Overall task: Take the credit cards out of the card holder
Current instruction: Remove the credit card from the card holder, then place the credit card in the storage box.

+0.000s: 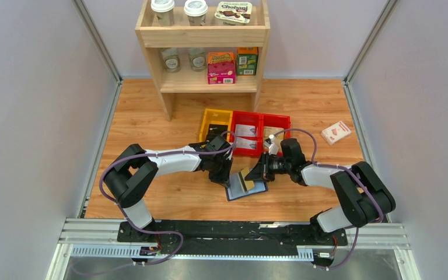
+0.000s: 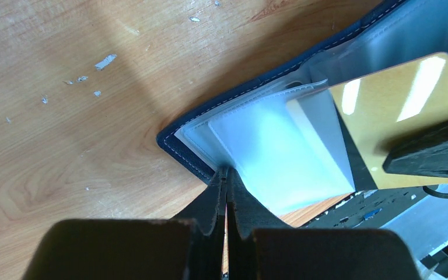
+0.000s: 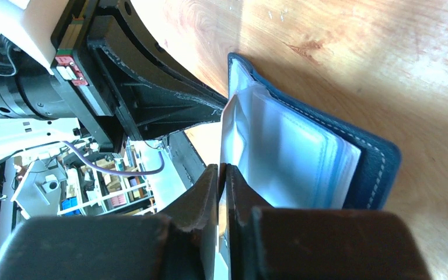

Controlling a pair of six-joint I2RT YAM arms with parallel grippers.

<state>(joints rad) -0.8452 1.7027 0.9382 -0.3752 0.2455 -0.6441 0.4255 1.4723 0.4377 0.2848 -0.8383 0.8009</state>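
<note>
The navy card holder (image 1: 252,192) lies open on the wooden table, its pale clear sleeves (image 2: 280,151) fanned up. My left gripper (image 1: 226,176) is shut on the holder's left edge (image 2: 178,140), fingertips pressed together at the sleeves' rim (image 2: 227,174). One credit card (image 1: 245,179), gold with a black stripe (image 2: 391,111), sticks partway out of a sleeve. My right gripper (image 1: 256,175) comes in from the right and is closing on the card's outer end; the jaws (image 3: 222,169) are nearly shut on its thin edge. The right finger (image 2: 434,154) covers the card's corner. Other cards are hidden.
Behind the holder stand a yellow bin (image 1: 216,122) and red bins (image 1: 259,133) with small items. A white-and-red box (image 1: 335,133) lies at the right. A wooden shelf (image 1: 203,41) with cups and cartons stands at the back. White walls close in both sides.
</note>
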